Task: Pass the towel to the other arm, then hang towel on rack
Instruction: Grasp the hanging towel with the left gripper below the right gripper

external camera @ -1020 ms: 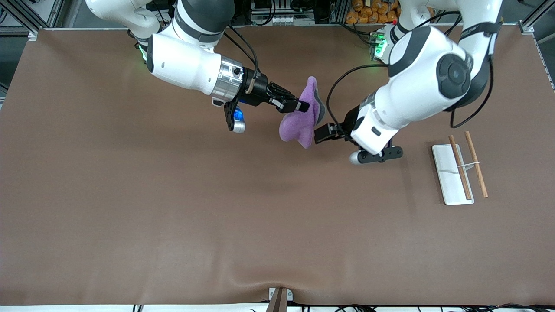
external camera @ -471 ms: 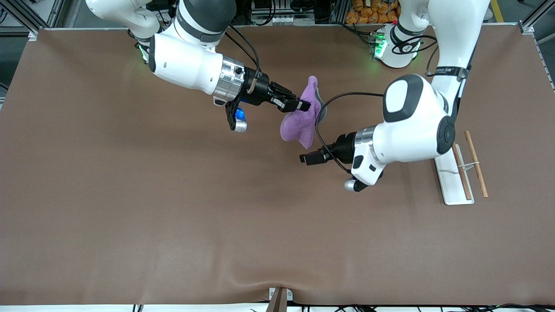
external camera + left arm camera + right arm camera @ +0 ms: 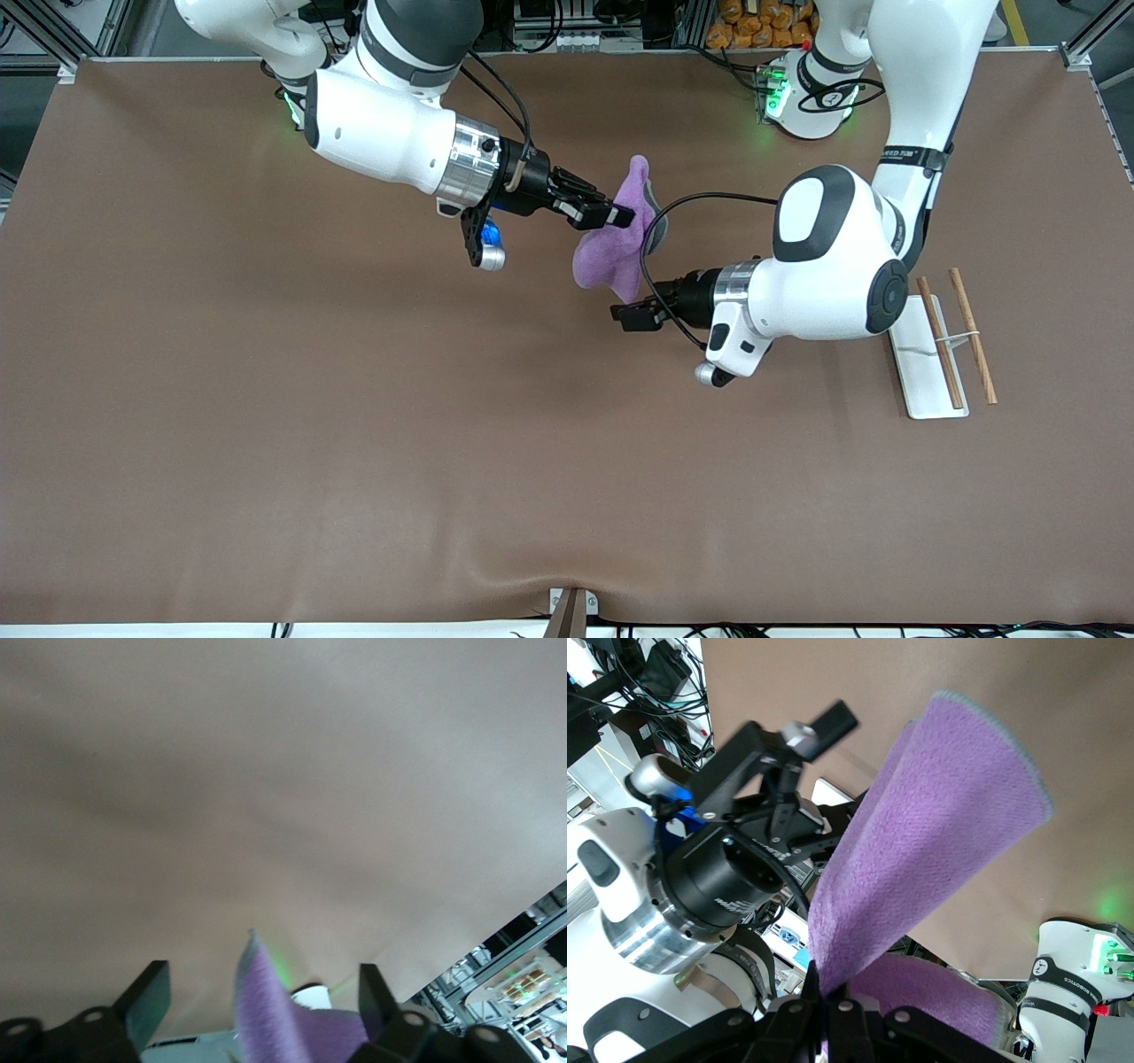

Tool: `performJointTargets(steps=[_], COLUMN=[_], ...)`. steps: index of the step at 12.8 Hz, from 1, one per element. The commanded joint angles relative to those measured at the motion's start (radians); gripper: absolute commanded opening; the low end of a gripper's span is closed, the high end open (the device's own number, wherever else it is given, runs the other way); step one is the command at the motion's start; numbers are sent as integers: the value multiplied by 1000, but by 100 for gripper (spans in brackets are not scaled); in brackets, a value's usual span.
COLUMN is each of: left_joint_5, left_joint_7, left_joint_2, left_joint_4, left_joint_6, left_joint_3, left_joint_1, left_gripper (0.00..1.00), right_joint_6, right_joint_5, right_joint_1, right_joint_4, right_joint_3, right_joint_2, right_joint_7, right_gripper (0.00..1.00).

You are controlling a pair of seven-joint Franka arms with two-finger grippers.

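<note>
Hanging in the air over the table's middle, the towel [image 3: 611,252] was pinched by the right gripper [image 3: 620,215], presented for handover. The left gripper [image 3: 625,316], fingers spread, apparently straddled its lower corner. The rack [image 3: 939,341] waited toward the left arm's end.

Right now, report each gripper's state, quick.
Right gripper: closed on the small soft purple towel, held up over the table.
Left gripper: open, fingers either side of the towel's lower corner, not gripping.
</note>
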Motion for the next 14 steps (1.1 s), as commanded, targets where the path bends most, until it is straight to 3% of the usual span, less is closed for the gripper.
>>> performJointTargets(steps=[1, 3, 6, 8, 9, 11, 14], left_joint_5=[13, 12, -1, -2, -4, -4, 1], left_joint_7=[-72, -124, -145, -152, -149, -143, -140], left_joint_2=[-12, -17, -17, -15, -12, -9, -12], left_joint_4=[-1, 4, 5, 5, 8, 10, 14], left_joint_6=[-52, -58, -58, -56, -56, -56, -56], left_joint_3=[-2, -8, -8, -8, -8, -8, -8], left_joint_1=[6, 3, -6, -6, -5, -6, 1], left_gripper=[77, 66, 60, 48, 38, 0, 0], right_joint_6=[4, 2, 2, 2, 2, 2, 0], right_joint_5=[23, 23, 25, 25, 25, 23, 23], right_joint_1=[19, 17, 19, 19, 17, 17, 19], right_joint_4=[3, 3, 3, 3, 3, 3, 3], right_joint_3=[-13, -13, -13, -13, -13, -13, -13], right_joint_2=[-2, -2, -2, -2, -2, -2, -2], right_joint_7=[13, 11, 11, 11, 11, 11, 11], right_gripper=[0, 0, 0, 0, 0, 0, 0])
